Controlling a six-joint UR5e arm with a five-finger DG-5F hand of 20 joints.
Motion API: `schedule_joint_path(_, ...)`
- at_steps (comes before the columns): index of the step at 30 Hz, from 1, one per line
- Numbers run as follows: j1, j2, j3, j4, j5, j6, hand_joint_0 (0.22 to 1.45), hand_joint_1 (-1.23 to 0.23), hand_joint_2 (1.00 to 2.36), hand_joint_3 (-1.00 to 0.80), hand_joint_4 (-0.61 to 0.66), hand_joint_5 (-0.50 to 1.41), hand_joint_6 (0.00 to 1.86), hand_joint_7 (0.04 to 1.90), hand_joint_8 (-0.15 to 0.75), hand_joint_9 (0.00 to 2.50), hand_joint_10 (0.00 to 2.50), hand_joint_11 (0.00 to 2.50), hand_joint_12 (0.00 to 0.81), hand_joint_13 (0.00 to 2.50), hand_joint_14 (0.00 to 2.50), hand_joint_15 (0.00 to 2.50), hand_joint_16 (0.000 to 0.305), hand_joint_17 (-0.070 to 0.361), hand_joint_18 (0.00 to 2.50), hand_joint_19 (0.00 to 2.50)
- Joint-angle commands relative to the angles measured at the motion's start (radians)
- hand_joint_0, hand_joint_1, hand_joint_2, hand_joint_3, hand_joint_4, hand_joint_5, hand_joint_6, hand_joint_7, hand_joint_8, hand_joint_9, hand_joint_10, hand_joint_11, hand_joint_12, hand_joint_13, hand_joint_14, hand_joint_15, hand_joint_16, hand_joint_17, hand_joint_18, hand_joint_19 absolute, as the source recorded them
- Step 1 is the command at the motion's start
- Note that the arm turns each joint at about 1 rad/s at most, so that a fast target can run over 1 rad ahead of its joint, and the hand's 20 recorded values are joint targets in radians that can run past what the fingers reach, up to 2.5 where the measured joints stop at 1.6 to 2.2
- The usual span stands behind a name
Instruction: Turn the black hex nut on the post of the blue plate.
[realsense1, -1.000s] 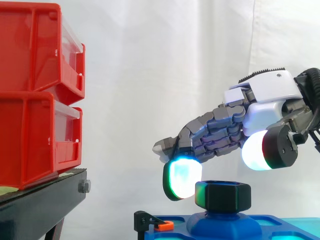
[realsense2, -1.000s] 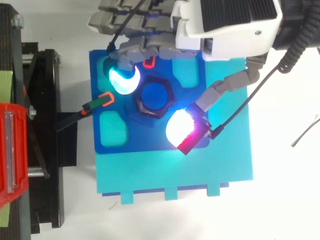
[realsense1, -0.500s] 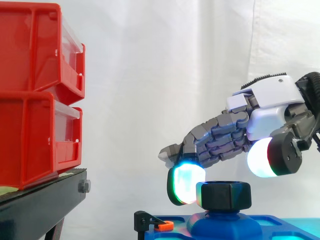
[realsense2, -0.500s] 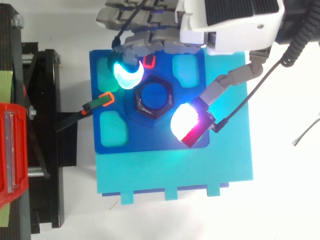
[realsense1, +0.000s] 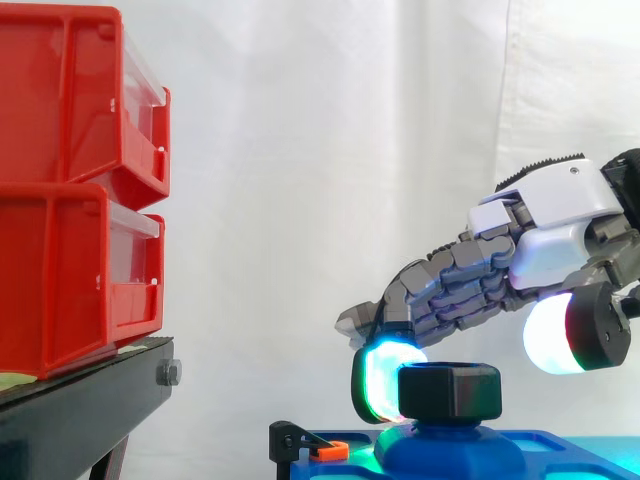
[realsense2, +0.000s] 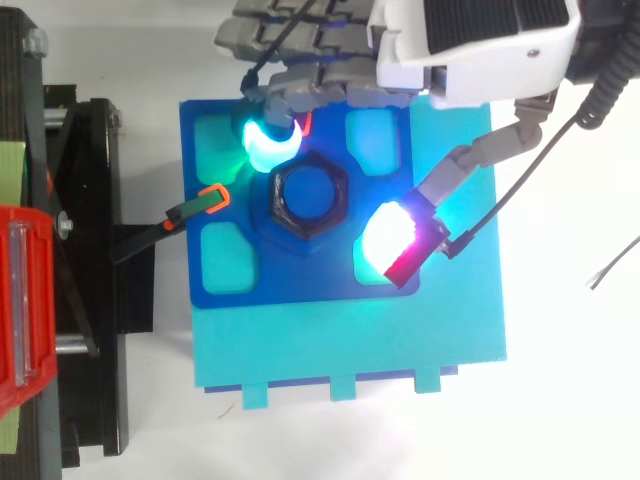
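The black hex nut (realsense1: 450, 390) sits on the round blue post (realsense2: 308, 193) in the middle of the blue plate (realsense2: 300, 282). My hand (realsense2: 470, 50) reaches in from the right and straddles the nut. Its fingers (realsense1: 455, 290) are bent down, and a green-cyan fingertip pad (realsense2: 272, 145) sits close against the nut's far-left side. The white and red thumb pad (realsense2: 395, 240) hangs to the right of the nut, clearly apart from it and higher than it. Nothing is pinched between the pads.
The blue plate lies on a larger cyan base (realsense2: 350, 340). A black clamp with an orange tip (realsense2: 212, 197) holds the plate's left edge. Stacked red bins (realsense1: 70, 180) stand on a black stand (realsense1: 80, 410) to the left.
My hand has shifted right. The lit fingertip pad came down beside the nut, and the thumb pad swung away to the right of it.
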Motion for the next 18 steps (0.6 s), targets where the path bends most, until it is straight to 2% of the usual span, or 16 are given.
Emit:
schedule_joint_path(1, -0.001, 0.006, 0.0, -0.017, 0.001, -0.009, 0.38, -0.57, 1.0, -0.5, 0.25, -0.25, 0.5, 1.0, 0.207, 0.0, 0.0, 0.0, 0.381, 0.03, 0.0, 0.0, 0.053, 0.12, 0.0, 0.0)
schedule_joint_path(6, -0.002, 0.017, 0.0, -0.043, 0.001, -0.009, 0.38, -0.57, 1.0, -0.5, 0.26, -0.25, 0.5, 1.0, 0.206, 0.0, 0.0, 0.0, 0.38, 0.03, 0.0, 0.0, 0.053, 0.12, 0.0, 0.0)
schedule_joint_path(18, -0.002, 0.018, 0.0, -0.047, 0.001, -0.009, 0.39, -0.57, 1.0, -0.5, 0.25, -0.25, 0.5, 1.0, 0.205, 0.0, 0.0, 0.0, 0.379, 0.03, 0.0, 0.0, 0.053, 0.119, 0.0, 0.0)
